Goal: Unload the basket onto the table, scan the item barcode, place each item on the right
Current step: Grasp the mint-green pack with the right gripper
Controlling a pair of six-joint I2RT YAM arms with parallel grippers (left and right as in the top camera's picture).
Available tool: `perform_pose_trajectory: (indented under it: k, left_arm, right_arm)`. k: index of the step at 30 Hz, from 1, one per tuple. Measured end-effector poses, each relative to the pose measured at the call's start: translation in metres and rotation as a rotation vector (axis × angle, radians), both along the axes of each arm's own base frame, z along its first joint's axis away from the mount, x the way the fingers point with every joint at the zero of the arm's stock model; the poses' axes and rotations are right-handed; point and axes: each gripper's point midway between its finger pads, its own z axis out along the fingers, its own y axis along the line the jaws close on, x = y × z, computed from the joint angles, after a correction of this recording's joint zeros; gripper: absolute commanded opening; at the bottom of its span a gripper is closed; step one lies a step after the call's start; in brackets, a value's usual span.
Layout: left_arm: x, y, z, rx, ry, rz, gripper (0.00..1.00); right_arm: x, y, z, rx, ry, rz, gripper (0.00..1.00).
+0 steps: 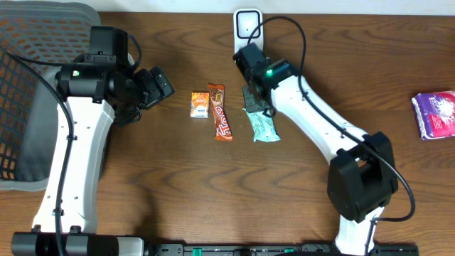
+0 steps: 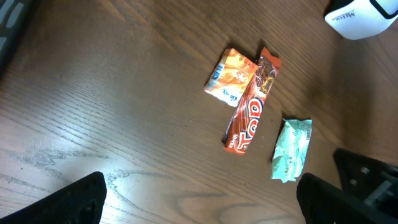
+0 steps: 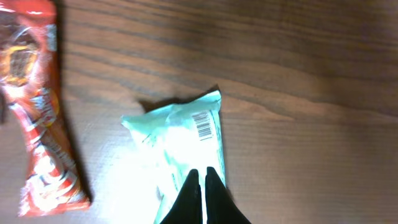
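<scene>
The left arm (image 1: 71, 163) and right arm (image 1: 316, 117) are built alike: long white shells joined by blocky black motor housings, each wrist carrying a small green light (image 1: 269, 72) (brighter on the right). Thin black cables (image 1: 284, 19) loop alongside, and the fingers (image 3: 214, 202) are slim and black

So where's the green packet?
In the overhead view, the green packet lies mid-table, just right of the red bar, with the shut right gripper over one end.
</scene>
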Motion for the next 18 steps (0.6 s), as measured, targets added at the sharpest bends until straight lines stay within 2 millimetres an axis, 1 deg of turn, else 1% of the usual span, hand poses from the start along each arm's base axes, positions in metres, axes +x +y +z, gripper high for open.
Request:
perform_pose_trajectory:
  k: [2, 5, 8, 12, 14, 18]
  left_arm:
    - [0.000, 0.000, 0.000, 0.000, 0.000, 0.000, 0.98]
    - [0.000, 0.000, 0.000, 0.000, 0.000, 0.000, 0.98]
    - [0.000, 0.000, 0.000, 0.000, 0.000, 0.000, 0.98]
    - [0.000, 0.000, 0.000, 0.000, 0.000, 0.000, 0.98]
    - [0.000, 0.000, 0.000, 0.000, 0.000, 0.000, 0.98]
    - [0.000, 0.000, 0.000, 0.000, 0.000, 0.000, 0.98]
  right_arm:
    - [-0.008, -0.002, 0.001, -0.001, 0.036, 0.013, 0.01]
    - [-0.019, -0.001, -0.011, 0.006, 0.081, 0.032, 0.01]
    - [-0.031, -0.001, -0.031, 0.013, 0.123, 0.040, 0.01]
    - [-0.050, -0.002, -0.066, 0.029, 0.173, 0.048, 0.01]
    - [-0.054, -0.002, -0.078, 0.042, 0.177, 0.051, 0.01]
    - [-0.055, 0.000, -0.078, 0.062, 0.163, 0.055, 0.01]
